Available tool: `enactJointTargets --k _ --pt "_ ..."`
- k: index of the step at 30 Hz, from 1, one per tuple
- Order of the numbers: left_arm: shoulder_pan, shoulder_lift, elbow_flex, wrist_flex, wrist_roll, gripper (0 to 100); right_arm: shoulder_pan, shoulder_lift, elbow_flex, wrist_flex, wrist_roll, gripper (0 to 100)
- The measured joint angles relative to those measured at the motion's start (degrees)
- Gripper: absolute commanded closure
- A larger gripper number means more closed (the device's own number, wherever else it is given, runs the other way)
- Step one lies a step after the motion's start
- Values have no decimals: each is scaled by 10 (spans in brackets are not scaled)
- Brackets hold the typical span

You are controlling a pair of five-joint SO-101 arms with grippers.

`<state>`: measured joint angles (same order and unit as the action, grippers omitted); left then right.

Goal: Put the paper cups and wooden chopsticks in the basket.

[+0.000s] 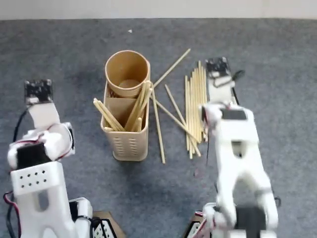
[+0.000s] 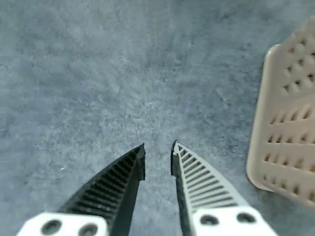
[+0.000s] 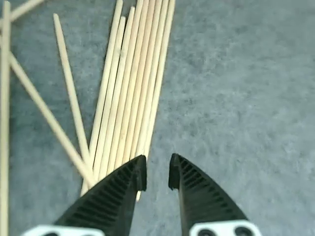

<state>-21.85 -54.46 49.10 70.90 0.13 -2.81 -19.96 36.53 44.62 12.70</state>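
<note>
A brown paper cup point(image 1: 127, 73) stands in the far end of the beige perforated basket point(image 1: 130, 144). Several wooden chopsticks point(image 1: 136, 111) lean inside the basket. More chopsticks point(image 1: 195, 106) lie on the grey carpet to its right, some in a neat bundle point(image 3: 135, 88), others crossed. My right gripper point(image 1: 218, 69) point(image 3: 157, 157) hovers just right of the bundle, partly open with nothing in it. Left of the basket, my left gripper point(image 1: 38, 91) point(image 2: 158, 146) is over bare carpet, partly open and holding nothing. The basket wall point(image 2: 288, 123) shows off to its side.
Grey carpet covers the whole surface. One chopstick point(image 1: 158, 129) lies along the basket's right side, and another point(image 1: 172, 68) angles away at the far right of the cup. Both arm bases stand at the near edge.
</note>
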Motion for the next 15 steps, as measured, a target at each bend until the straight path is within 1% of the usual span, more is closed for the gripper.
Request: enactJointTargets --k 3,7,10,15 --pt "-4 -7 53 -40 0 877 0 120 -70 0 0 910" --pt "-4 -7 76 -71 0 877 0 251 -136 -25 0 910" --pt "-4 -8 79 -76 0 877 0 306 -153 -45 0 910" --pt "-3 -8 79 -77 0 877 3 331 -156 -63 0 910"
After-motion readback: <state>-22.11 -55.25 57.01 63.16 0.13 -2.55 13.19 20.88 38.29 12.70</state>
